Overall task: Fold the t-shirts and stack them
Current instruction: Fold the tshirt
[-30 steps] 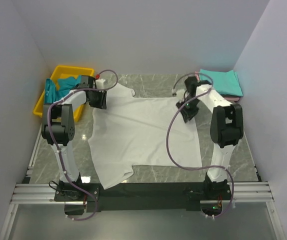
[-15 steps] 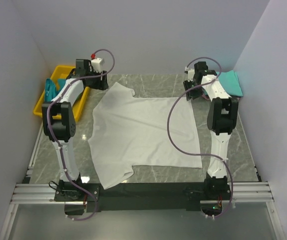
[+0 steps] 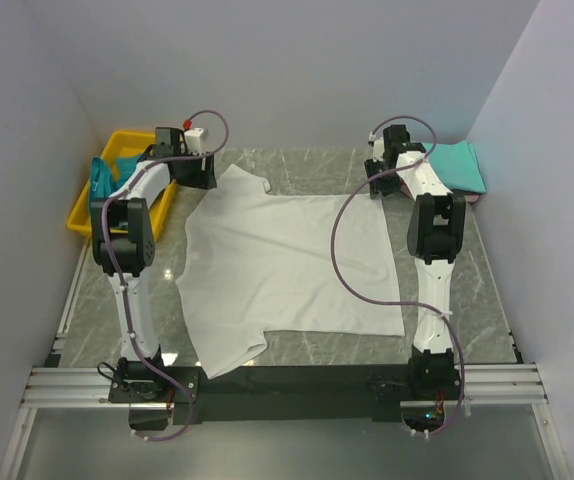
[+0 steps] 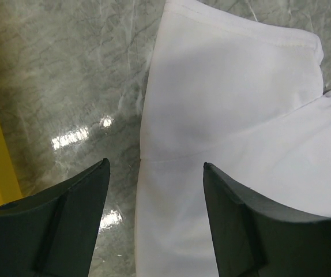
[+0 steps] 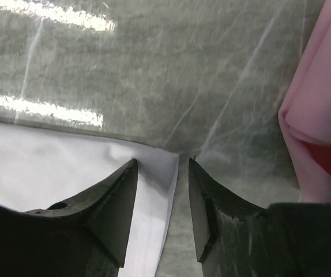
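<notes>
Left wrist: white t-shirt [image 4: 229, 115] sleeve lies under parted left claw [image 4: 155, 167].

There are four shirts: one white shirt [image 3: 287, 270], one loose teal shirt [image 3: 100, 180], one folded teal shirt [image 3: 460, 165], one pink shirt [image 5: 321, 104]. There is one yellow tray [image 3: 79, 214]. There are two arms: left arm [image 3: 132, 235], right arm [image 3: 434, 235].

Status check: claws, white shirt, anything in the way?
Both open: left claw over the white t-shirt at its sleeve edge, right claw over its far right corner. T-shirt flat, unfolded. Folded pink shirt close beside right claw, not blocking.
</notes>
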{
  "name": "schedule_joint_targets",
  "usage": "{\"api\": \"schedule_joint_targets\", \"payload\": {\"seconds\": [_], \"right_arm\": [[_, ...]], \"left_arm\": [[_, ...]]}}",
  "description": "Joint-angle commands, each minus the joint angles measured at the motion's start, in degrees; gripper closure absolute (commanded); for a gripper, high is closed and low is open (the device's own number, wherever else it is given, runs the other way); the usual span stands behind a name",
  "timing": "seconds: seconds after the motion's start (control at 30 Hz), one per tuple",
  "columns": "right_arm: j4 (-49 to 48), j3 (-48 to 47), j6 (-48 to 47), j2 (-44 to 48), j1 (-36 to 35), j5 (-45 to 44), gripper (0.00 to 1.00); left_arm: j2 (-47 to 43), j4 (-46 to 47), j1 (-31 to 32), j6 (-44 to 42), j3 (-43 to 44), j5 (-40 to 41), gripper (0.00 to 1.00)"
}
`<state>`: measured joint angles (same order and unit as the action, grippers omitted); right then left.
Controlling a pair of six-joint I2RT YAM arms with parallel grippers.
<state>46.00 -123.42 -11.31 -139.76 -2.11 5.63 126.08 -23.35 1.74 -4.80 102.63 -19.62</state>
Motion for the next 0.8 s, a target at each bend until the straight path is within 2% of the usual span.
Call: {"api": "schedule_joint_targets", "payload": {"seconds": [0.0,0.1,0.13,0.3,0.4,0.77], "right_arm": [[-0.21,-4.55,0.50,-2.70,-0.26,0.61,0.53],[-0.12,-4.56,0.15,-3.41,-0.26,1.23,0.60],[-0.47,-4.29,-0.03,-3.32,-0.26,0.88,0.67],[-1.17,-3.24,-0.55,-2.62,0.00,1.32,0.85],[-1.09,-3.06,-0.99,-2.35,0.09,1.05,1.00],[-0.82,-3.32,-1.26,-2.36,0.09,1.23,1.00]], "left_arm": [[0.92,0.68,-0.16,0.49,3.72,0.02,0.29],[1.97,0.24,-0.16,0.49,4.60,0.54,0.29],[2.58,0.24,-0.16,0.58,4.95,0.81,0.29],[5.13,0.15,-0.16,0.84,6.97,1.60,0.32],[6.98,0.15,-0.16,0.93,8.64,1.69,0.35],[13.84,-0.73,0.11,2.33,16.29,-1.03,0.42]]}}
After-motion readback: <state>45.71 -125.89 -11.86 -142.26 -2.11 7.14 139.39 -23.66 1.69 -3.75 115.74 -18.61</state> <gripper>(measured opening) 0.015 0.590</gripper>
